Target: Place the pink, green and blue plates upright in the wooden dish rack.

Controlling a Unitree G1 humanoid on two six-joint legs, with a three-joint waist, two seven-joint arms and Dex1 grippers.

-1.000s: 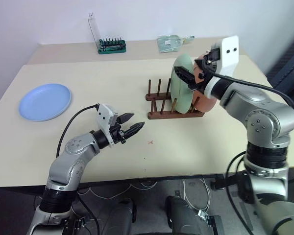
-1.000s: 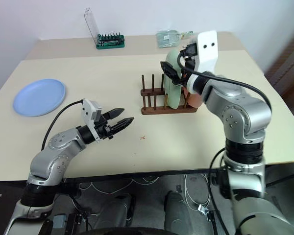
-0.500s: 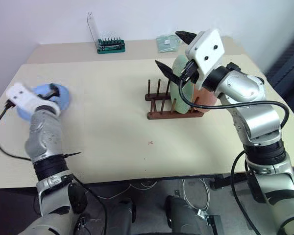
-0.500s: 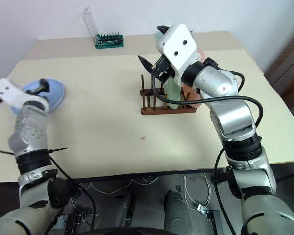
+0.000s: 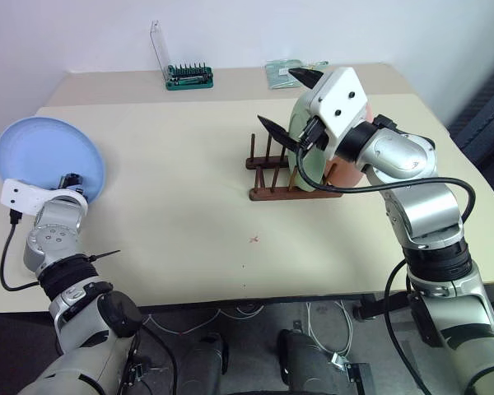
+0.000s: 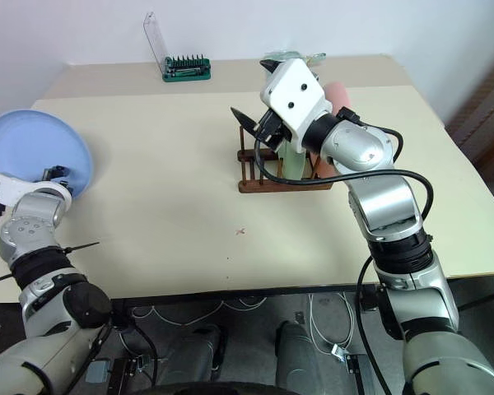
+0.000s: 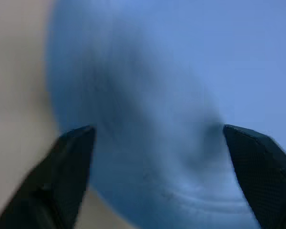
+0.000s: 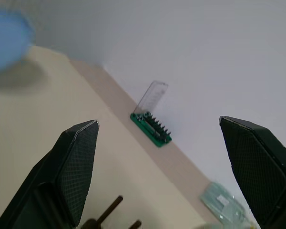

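Observation:
The blue plate [image 5: 48, 155] is tilted up off the table at the far left, its face toward me. My left gripper [image 5: 70, 179] is closing on its lower rim, and in the left wrist view the blue plate [image 7: 181, 86] spans the space between the two fingers. The green plate [image 5: 309, 169] stands upright in the wooden dish rack [image 5: 267, 193], with the pink plate [image 6: 339, 97] just behind it to the right. My right gripper [image 5: 290, 103] hovers open above the rack's free pegs, holding nothing and pointing toward the back left.
A green tool holder [image 5: 188, 76] with a clear lid and a clear packet [image 5: 284, 72] sit on the far table by the wall. A small red mark [image 5: 253, 239] is on the tabletop in front of the rack. The table's left edge runs close under the blue plate.
My left arm swung from the table's middle out to the blue plate, which lay flat and now stands tilted up against the open gripper. The right gripper rolled and drifted slightly left above the rack.

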